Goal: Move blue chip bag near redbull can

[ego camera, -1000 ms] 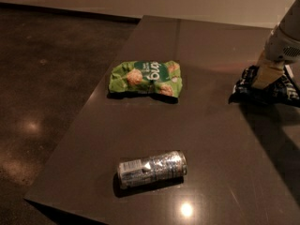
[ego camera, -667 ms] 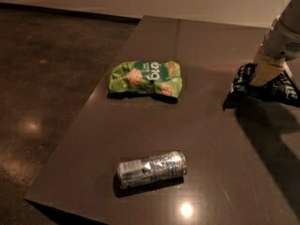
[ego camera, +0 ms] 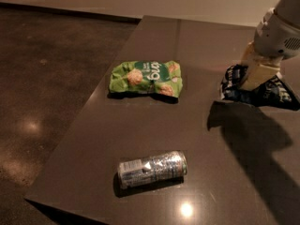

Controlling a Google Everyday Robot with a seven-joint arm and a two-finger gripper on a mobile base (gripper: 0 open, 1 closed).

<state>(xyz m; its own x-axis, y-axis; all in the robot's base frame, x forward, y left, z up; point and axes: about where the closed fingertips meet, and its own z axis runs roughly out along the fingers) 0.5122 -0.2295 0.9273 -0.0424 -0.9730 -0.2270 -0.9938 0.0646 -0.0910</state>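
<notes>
The gripper, over the desk's right side with fingers clamped on the blue chip bag, has carried it slightly leftward, lifted, yet well apart from the redbull can lying near the front edge.

On the table, the can lies on its side near the front edge, the snack bag lies behind it toward the far side, and well to the right the gripper clasps the chip bag from above.

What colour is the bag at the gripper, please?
Dark navy blue chip bag, in the gripper; camera view.
</notes>
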